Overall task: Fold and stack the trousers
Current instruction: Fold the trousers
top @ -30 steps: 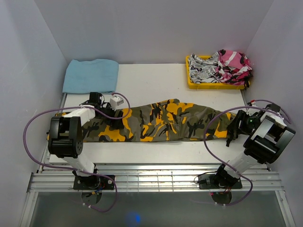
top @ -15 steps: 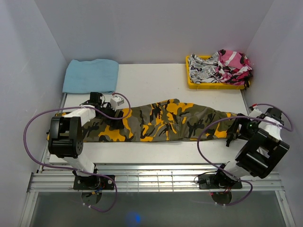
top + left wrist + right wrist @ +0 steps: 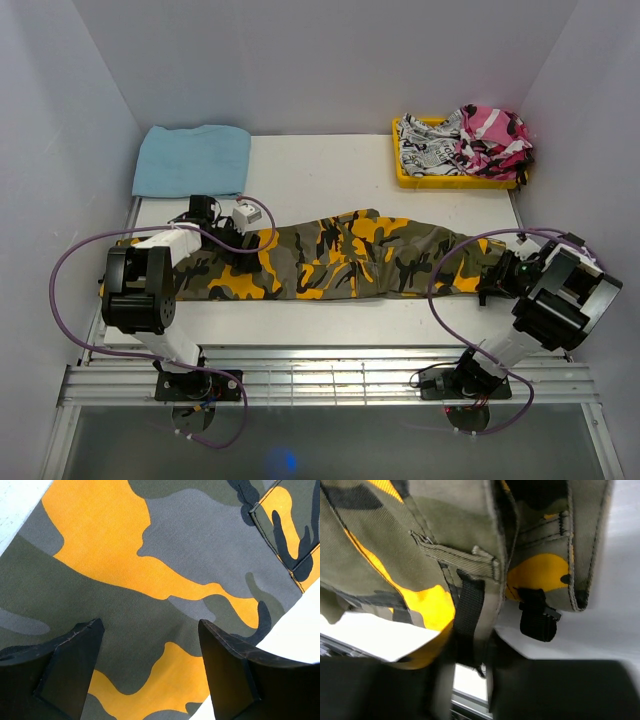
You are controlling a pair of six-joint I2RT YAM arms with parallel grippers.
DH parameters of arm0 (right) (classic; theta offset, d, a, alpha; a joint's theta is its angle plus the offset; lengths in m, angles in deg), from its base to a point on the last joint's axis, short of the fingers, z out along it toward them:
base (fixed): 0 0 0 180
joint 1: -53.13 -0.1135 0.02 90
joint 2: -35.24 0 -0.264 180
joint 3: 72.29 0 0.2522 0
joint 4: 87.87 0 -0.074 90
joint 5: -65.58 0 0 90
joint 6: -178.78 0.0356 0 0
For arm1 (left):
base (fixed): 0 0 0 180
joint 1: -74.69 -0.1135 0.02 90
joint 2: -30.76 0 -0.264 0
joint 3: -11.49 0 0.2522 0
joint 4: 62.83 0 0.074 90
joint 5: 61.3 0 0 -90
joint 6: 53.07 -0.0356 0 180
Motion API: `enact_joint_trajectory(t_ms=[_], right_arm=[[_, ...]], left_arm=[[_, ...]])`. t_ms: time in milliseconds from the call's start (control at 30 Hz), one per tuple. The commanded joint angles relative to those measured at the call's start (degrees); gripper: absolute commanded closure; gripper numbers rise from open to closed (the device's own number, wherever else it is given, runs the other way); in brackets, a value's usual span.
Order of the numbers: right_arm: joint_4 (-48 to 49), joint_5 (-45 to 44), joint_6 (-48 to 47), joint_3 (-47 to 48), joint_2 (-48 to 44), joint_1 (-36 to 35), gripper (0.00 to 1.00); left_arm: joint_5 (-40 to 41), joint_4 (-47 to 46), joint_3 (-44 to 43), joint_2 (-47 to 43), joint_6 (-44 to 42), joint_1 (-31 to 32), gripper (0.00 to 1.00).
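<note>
— What's the biggest thing there?
— The white rectangular bench [image 3: 320, 170]. Along its near half, from its left edge to its right edge, lie the long woven cargo trousers [image 3: 340, 262] in olive, orange-yellow and black camouflage, flat and stretched lengthwise.

— And at the back of the bench?
— A folded light-blue cloth [image 3: 192, 160] is at the far left corner. A yellow plastic tray [image 3: 450, 183] sits on the far right corner, heaped with a pink-black-white camouflage garment [image 3: 492, 138] and a black-and-white printed garment [image 3: 428, 150].

— The claws?
— The left claw [image 3: 238, 248], at the bench's left end, stands wide over the trousers, its dark fingers [image 3: 70, 670] well apart (whether the tips touch the fabric I cannot tell). The right claw [image 3: 492, 280], at the bench's right edge, is closed narrow on the trousers' waistband, which runs down between its fingers.

— Anything smaller?
— A black webbing strap [image 3: 469, 607] on that waistband, and a small black plastic clip [image 3: 538, 621] just beside it.
</note>
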Motion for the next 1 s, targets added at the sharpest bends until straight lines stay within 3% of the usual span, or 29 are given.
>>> enact_joint_trajectory(t_ms=[0,67,367,833,867,933,967], right_arm=[[0.63,1.98,0.06,2.47,-2.20,0.08,0.80],[0.63,1.10,-0.30,4.22,-2.82,0.08,0.92],[-0.60,-3.03,-4.95,14.07,-1.86,0.17,0.92],[11.53,-10.95,-8.56,7.83,10.09,2.11,0.92],[11.18,-10.86,-8.73,8.27,10.97,2.10,0.89],[7.77,-9.46,-10.39,9.50,12.47,2.10,0.74],[6.19,-7.72,-11.19,10.55,12.21,2.28,0.59]], left_arm=[[1.46,0.00,2.11,1.70,-0.60,0.11,0.12],[1.72,-0.35,2.02,2.05,-0.34,0.20,0.13],[3.66,-0.35,1.23,4.34,-0.25,0.11,0.22],[4.11,2.36,1.93,5.48,-2.79,0.11,0.29],[3.06,3.33,2.10,5.05,-5.06,0.11,0.28],[-1.24,6.49,1.84,1.72,-7.44,0.20,0.22],[-2.91,7.37,1.67,-0.13,-8.50,0.20,0.19]])
